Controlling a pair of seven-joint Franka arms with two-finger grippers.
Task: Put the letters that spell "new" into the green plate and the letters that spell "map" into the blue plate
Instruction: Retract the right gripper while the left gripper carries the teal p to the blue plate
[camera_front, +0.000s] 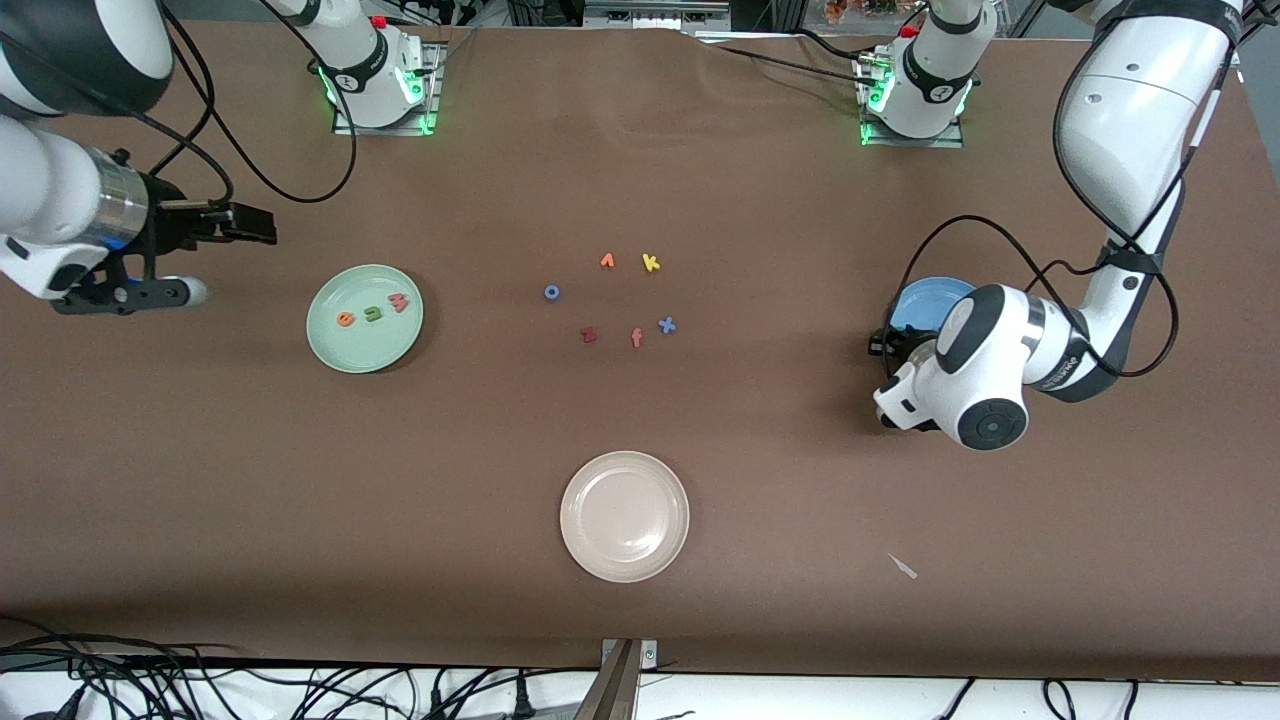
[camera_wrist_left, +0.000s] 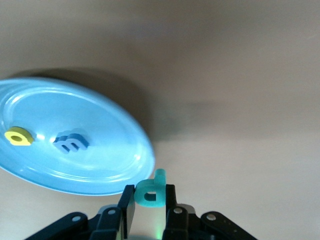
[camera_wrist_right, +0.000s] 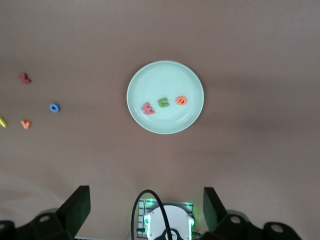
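Observation:
The green plate (camera_front: 365, 345) (camera_wrist_right: 165, 80) holds the orange e (camera_front: 346, 319) (camera_wrist_right: 181, 100), the green n (camera_front: 375, 313) (camera_wrist_right: 163, 103) and the pink w (camera_front: 399, 302) (camera_wrist_right: 148, 108). The blue plate (camera_front: 925, 300) (camera_wrist_left: 110, 125), half hidden by the left arm, holds the yellow a (camera_wrist_left: 19, 136) and the blue m (camera_wrist_left: 71, 142). My left gripper (camera_wrist_left: 150, 200) (camera_front: 885, 348) is shut on the teal p (camera_wrist_left: 150, 191), a hand's width over the table beside the blue plate's rim. My right gripper (camera_wrist_right: 145, 207) (camera_front: 250, 226) hangs open and empty, high up at the right arm's end of the table.
Loose letters lie mid-table: an orange one (camera_front: 607, 261), a yellow k (camera_front: 651, 263), a blue o (camera_front: 551, 292), a dark red z (camera_front: 588, 335), a salmon f (camera_front: 636, 338) and a blue x (camera_front: 667, 324). A beige-white plate (camera_front: 625, 480) sits nearer the front camera.

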